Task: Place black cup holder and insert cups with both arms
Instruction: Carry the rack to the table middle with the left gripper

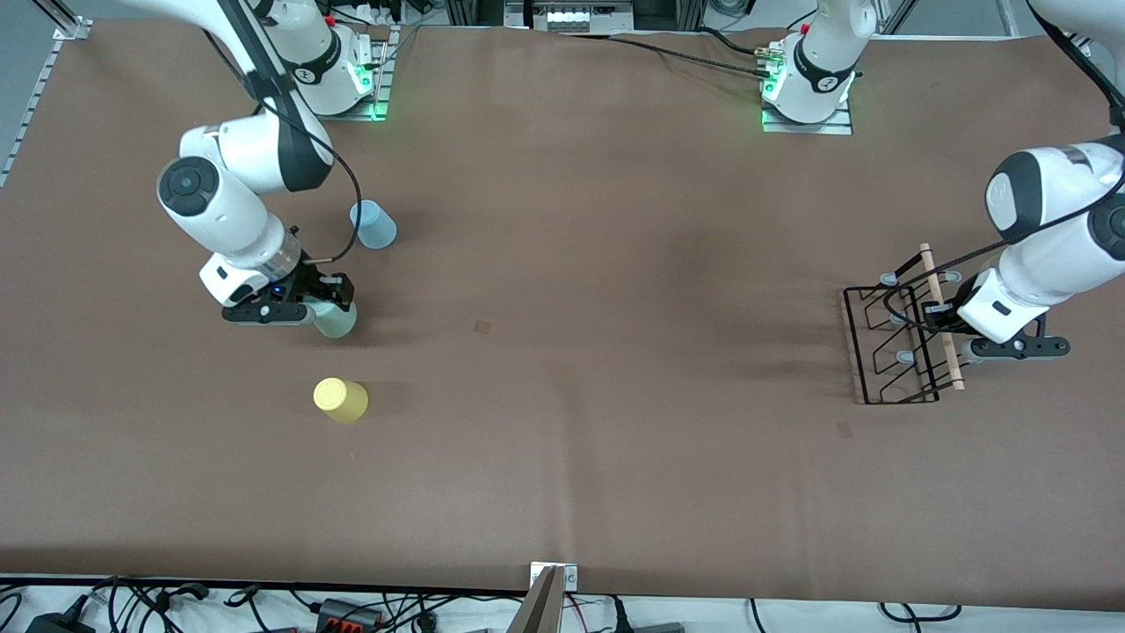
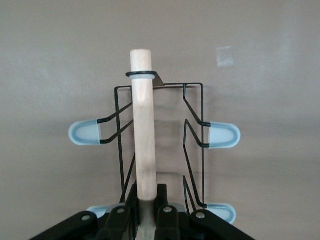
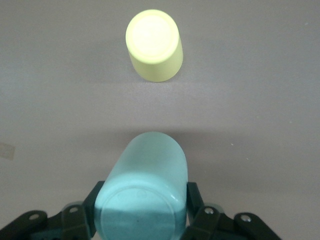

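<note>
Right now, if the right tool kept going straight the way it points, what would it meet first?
The right tool is shut on the mint cup. What comes first in line straight ahead, the bare table top or the yellow cup, is unclear, as is the depth between the two cups.

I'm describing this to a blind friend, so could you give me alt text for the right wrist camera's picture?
The right gripper is shut on a pale mint green cup, its black fingers pressed against the cup's sides. Apart from it, a yellow cup stands upside down on the bare brown table.
</note>
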`<action>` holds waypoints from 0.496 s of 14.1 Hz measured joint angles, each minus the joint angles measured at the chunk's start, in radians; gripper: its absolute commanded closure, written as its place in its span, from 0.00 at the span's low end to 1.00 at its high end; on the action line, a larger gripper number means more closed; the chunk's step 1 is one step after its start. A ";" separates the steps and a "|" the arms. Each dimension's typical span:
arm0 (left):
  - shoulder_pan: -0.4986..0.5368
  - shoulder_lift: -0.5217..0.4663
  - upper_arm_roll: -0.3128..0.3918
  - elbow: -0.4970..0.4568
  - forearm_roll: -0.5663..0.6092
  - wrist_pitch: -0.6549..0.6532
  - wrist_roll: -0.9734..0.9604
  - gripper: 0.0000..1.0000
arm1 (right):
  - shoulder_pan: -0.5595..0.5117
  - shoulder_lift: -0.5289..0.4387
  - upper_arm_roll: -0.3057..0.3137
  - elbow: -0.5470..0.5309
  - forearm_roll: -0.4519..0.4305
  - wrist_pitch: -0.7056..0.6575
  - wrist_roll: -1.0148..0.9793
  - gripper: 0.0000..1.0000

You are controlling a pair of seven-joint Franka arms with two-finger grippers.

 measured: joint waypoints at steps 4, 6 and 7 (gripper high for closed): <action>-0.010 -0.057 -0.126 0.114 0.000 -0.207 0.000 0.99 | -0.002 -0.123 -0.005 0.004 0.000 -0.169 -0.022 0.86; -0.017 -0.057 -0.207 0.142 0.000 -0.243 -0.016 0.99 | -0.002 -0.185 -0.006 0.004 0.000 -0.251 -0.031 0.86; -0.019 -0.055 -0.246 0.143 -0.001 -0.245 -0.040 0.99 | -0.002 -0.214 -0.007 0.004 0.000 -0.284 -0.033 0.86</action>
